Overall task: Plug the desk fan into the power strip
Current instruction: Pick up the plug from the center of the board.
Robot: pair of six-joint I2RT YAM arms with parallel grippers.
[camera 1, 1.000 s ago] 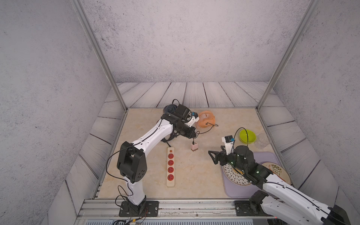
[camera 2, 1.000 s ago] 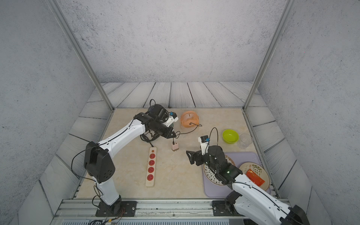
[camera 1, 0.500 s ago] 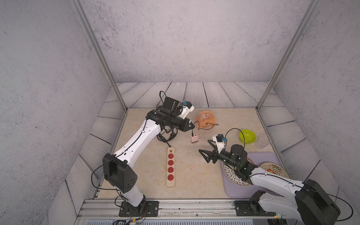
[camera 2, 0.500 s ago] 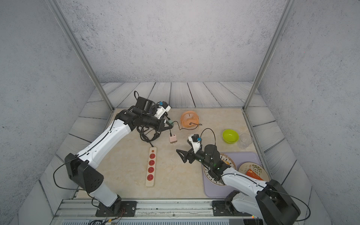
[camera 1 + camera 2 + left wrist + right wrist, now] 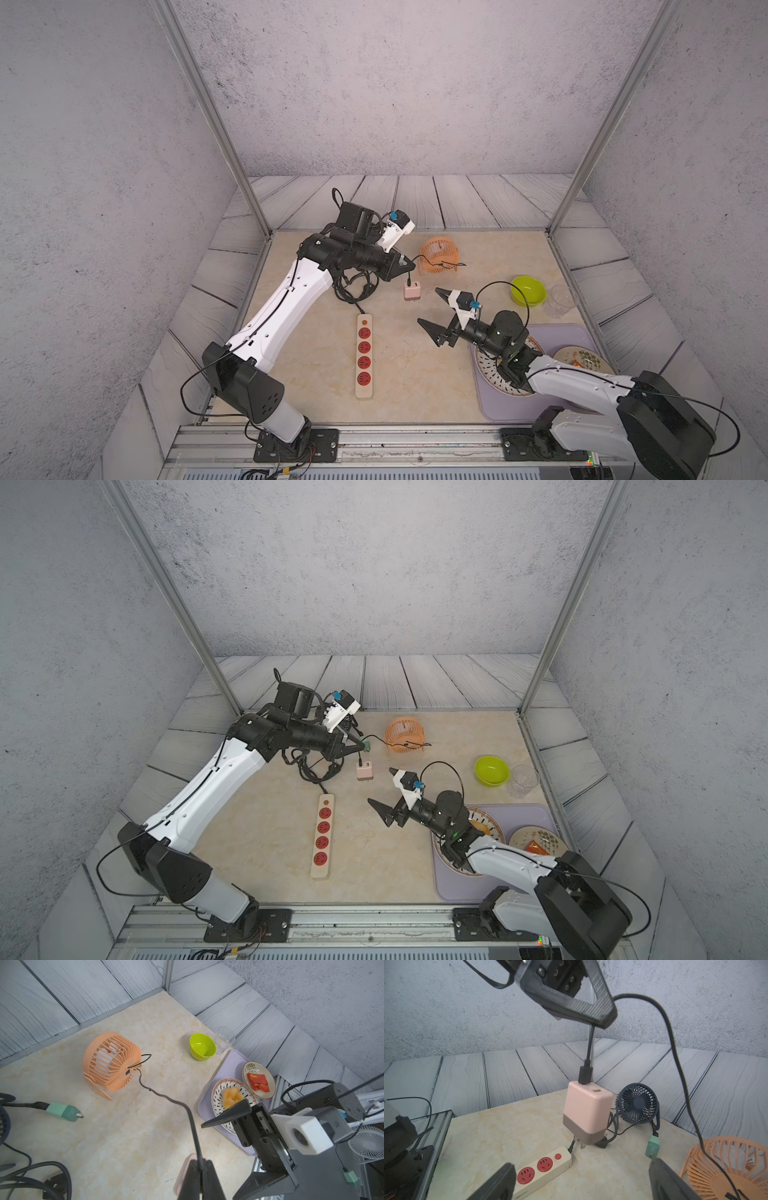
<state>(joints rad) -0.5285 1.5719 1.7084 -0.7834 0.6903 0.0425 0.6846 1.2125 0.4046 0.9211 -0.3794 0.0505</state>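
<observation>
The orange desk fan (image 5: 438,255) (image 5: 403,735) (image 5: 112,1061) stands at the back of the table. Its black cable (image 5: 166,1097) runs to my left gripper (image 5: 410,265) (image 5: 360,746) (image 5: 200,1164), which is shut on it. A pink plug adapter (image 5: 412,291) (image 5: 365,770) (image 5: 586,1108) dangles from the cable just below the jaws, prongs down, clear of the table. The cream power strip (image 5: 364,357) (image 5: 323,837) (image 5: 542,1167) lies flat, nearer the front. My right gripper (image 5: 428,305) (image 5: 380,785) (image 5: 582,1162) is open and empty, facing the adapter from the right.
A dark blue fan (image 5: 637,1103) with a green adapter (image 5: 653,1147) (image 5: 62,1110) and coiled black cord (image 5: 353,286) sit behind the strip. At the right are a green bowl (image 5: 528,290), a clear cup (image 5: 559,301) and a purple tray (image 5: 498,403) carrying two plates.
My left arm has raised the cable, so the pink adapter now hangs higher. My right gripper has swung left and back toward the adapter, staying open.
</observation>
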